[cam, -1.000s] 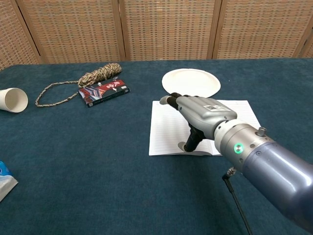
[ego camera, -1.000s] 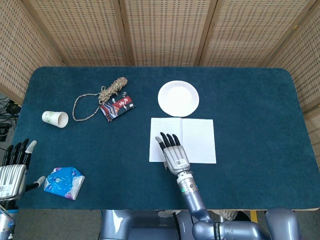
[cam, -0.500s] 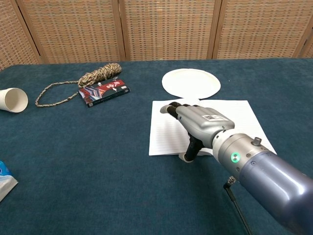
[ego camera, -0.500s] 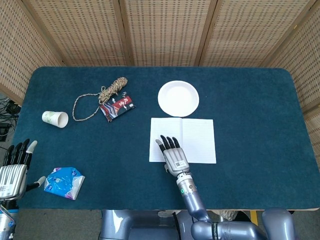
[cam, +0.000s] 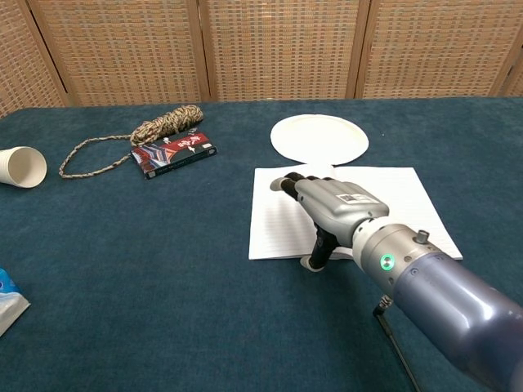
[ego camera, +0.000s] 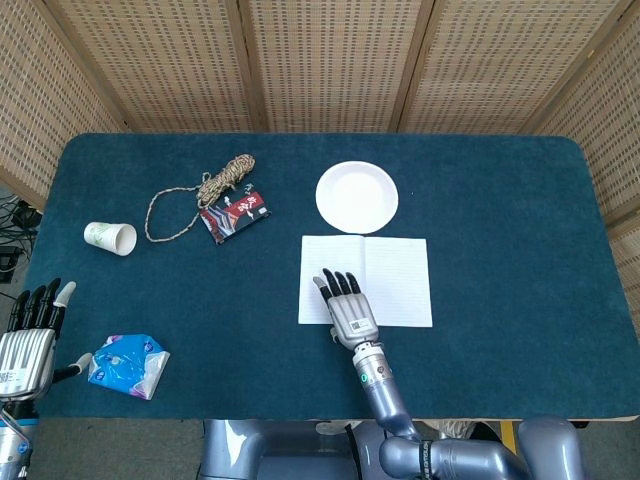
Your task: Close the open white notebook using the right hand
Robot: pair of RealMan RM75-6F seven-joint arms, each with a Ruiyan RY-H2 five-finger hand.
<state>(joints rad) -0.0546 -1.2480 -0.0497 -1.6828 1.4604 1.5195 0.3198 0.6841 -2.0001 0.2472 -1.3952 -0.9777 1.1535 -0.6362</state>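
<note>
The white notebook (ego camera: 395, 275) (cam: 278, 216) lies open and flat on the blue table, its lined pages facing up. My right hand (ego camera: 346, 305) (cam: 331, 208) hovers over the left page near its front edge, fingers straight and spread, palm down, holding nothing. Its thumb reaches down to the notebook's front edge. My left hand (ego camera: 28, 330) stays at the table's front left corner, fingers spread and empty; the chest view does not show it.
A white paper plate (ego camera: 357, 196) (cam: 319, 137) sits just behind the notebook. Further left lie a red packet (ego camera: 236, 214) (cam: 172, 153), a coiled rope (ego camera: 225, 180) (cam: 167, 124) and a tipped paper cup (ego camera: 110, 237) (cam: 22, 167). A blue wrapper (ego camera: 128, 363) lies near my left hand.
My right hand has drawn back slightly toward the notebook's front edge and dropped a little lower. The notebook stays open and the left hand is still.
</note>
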